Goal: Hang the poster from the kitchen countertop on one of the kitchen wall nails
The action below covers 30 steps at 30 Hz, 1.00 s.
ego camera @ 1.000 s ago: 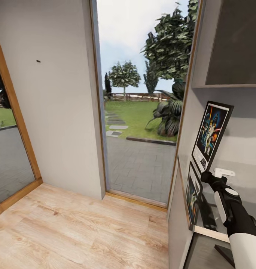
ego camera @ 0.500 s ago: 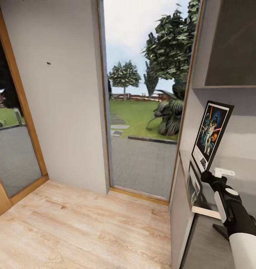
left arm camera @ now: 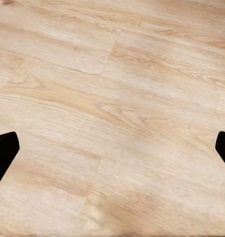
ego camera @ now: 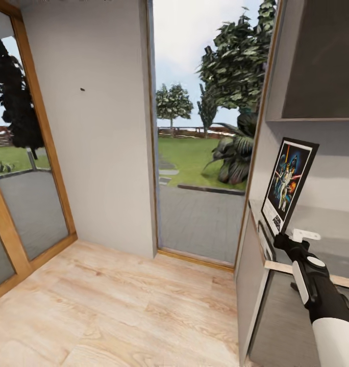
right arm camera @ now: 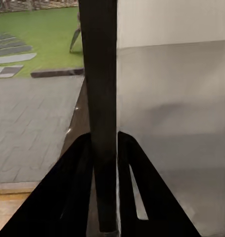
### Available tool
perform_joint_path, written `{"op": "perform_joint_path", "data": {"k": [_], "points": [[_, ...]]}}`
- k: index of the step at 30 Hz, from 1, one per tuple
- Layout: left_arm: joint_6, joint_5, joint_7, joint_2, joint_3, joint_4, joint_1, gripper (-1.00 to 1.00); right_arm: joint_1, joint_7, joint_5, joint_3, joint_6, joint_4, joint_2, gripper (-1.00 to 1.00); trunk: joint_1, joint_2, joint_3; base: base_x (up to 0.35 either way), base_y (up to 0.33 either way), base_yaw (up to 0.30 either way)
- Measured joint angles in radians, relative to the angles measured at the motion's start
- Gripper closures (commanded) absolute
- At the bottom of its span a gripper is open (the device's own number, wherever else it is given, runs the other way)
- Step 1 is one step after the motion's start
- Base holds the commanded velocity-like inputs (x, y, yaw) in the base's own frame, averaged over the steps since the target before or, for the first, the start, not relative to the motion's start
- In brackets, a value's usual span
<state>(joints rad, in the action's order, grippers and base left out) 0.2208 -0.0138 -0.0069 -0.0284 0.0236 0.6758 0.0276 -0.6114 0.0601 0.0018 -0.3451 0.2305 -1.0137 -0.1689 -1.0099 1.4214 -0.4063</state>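
Observation:
The Star Wars poster (ego camera: 289,184) stands upright at the right of the head view, raised above the kitchen countertop (ego camera: 325,221). My right gripper (ego camera: 279,238) is shut on its lower corner. In the right wrist view the poster (right arm camera: 99,89) shows edge-on as a dark bar pinched between the two black fingers (right arm camera: 79,183). A wall nail (ego camera: 82,89) is a dark speck high on the pale grey wall panel at the left. My left gripper (left arm camera: 112,148) is open over the wood floor, its dark fingertips (left arm camera: 4,152) at the picture's sides.
A dark upper cabinet (ego camera: 322,56) hangs above the countertop. Tall glass panes (ego camera: 200,153) with wooden frames flank the grey wall panel (ego camera: 108,163) and look onto a garden. Light wood floor (ego camera: 123,311) spreads between me and the wall.
The camera has turned, so the wall, nail and windows have slid right in the picture. The poster and right arm keep their place in the view, still gripped.

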Motion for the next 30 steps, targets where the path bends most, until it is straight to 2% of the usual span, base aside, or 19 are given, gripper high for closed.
{"op": "perform_joint_path", "data": {"k": [5,18,30], "points": [[0.000,0.000,0.000,0.000,0.000,0.000,0.000,-1.00,0.000,0.000,0.001,0.001,-0.001,0.000,0.000,1.00,0.000,0.000,0.001,-0.025,0.115,0.178],[0.000,0.000,0.000,0.000,0.000,0.000,0.000,-1.00,0.001,0.002,-0.002,0.001,-0.002,0.000,0.001,1.00,0.000,0.000,0.002,0.001,0.280,0.018],[-0.002,0.000,0.000,0.000,0.000,0.003,0.000,-1.00,0.001,0.004,-0.003,0.009,-0.002,-0.002,0.001,1.00,0.001,0.000,0.002,0.160,0.296,0.000]]}}
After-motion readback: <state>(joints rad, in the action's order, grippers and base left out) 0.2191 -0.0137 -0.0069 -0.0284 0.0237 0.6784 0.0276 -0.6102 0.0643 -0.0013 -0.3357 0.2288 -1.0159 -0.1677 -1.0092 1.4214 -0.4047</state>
